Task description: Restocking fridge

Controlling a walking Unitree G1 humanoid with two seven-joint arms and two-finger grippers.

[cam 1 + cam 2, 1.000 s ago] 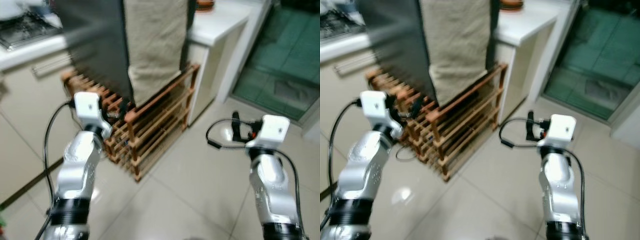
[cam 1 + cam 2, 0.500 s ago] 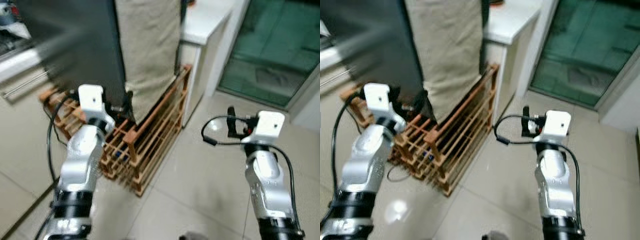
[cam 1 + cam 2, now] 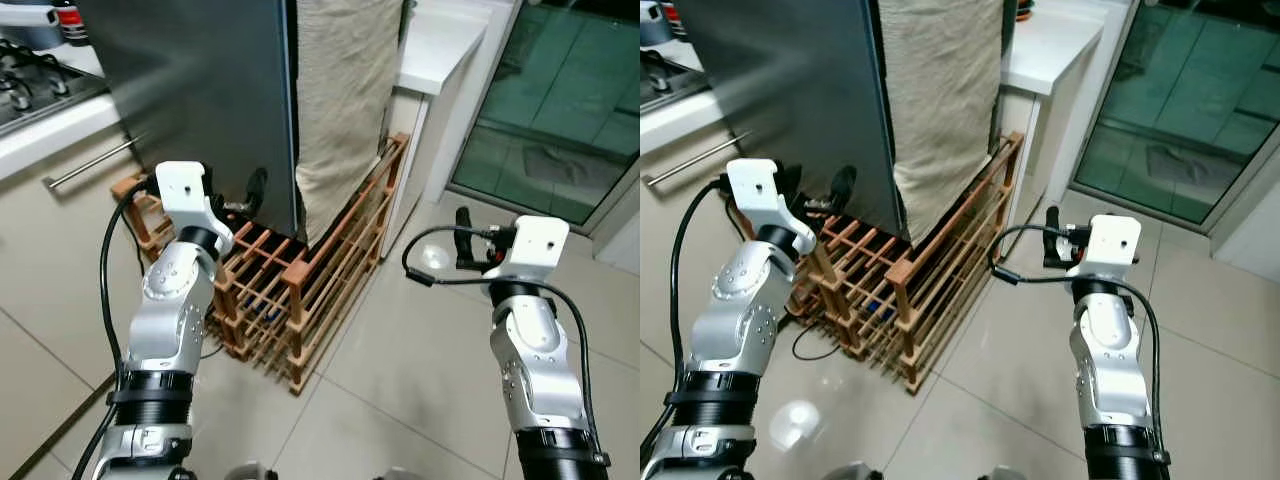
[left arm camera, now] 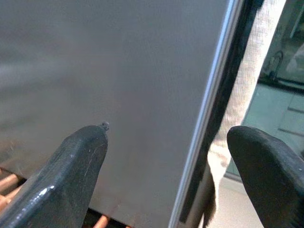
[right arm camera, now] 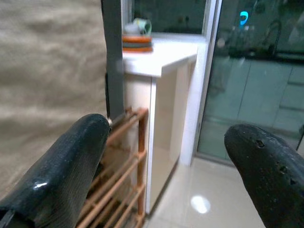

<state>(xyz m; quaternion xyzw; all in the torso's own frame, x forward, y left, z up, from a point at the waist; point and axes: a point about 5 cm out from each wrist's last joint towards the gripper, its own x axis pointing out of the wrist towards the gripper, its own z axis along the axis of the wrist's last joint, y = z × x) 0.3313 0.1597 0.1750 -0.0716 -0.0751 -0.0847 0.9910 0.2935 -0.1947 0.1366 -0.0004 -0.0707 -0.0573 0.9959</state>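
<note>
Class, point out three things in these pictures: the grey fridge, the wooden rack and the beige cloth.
fridge (image 3: 200, 110): left eye view, its grey side panel.
wooden rack (image 3: 300, 290): left eye view, front corner post.
beige cloth (image 3: 940, 100): right eye view, middle of the hanging fabric.

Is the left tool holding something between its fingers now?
No, the left tool is open and holds nothing, its fingers apart before the grey fridge door.

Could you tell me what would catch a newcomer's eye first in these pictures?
Probably the tall grey fridge straight ahead, with a beige cloth hanging down its side. A wooden slatted rack stands on the tiled floor at its foot. The left gripper is raised close to the fridge's grey panel, fingers open, and the right gripper is held up over the floor, fingers also open.
</note>
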